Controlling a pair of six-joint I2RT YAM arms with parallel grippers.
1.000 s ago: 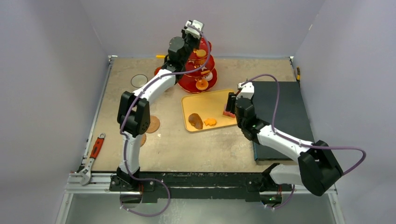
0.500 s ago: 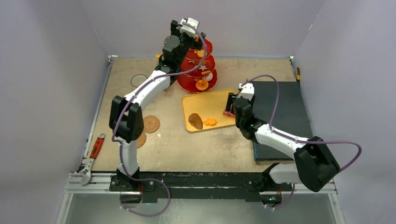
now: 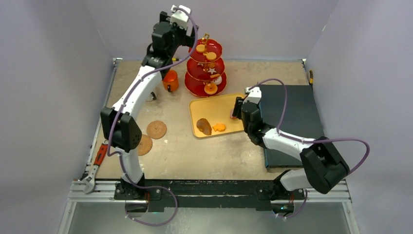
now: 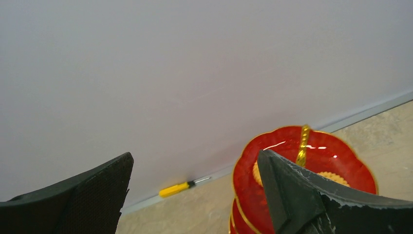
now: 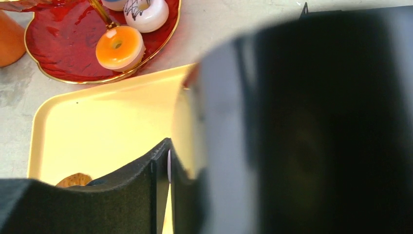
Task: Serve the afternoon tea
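- Stand (image 3: 197, 89) at top centre of overhead frame holds donut (image 3: 210, 88); croissant (image 3: 204, 126) waits on tray (image 3: 219, 105), orange mug (image 3: 170, 80) off coasters (image 3: 157, 129).
- Your left gripper (image 4: 195, 163): spread wide, empty, high at upper left beside top tier, likely clearing it.
- Right gripper (image 3: 236, 109) at tray's right rim; wrist view blurred, can't tell if clamped.

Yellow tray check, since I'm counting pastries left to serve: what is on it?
A brown pastry and a small orange pastry lie on the yellow tray. The right gripper covers its right edge, with a pinkish-red item showing at its fingers.
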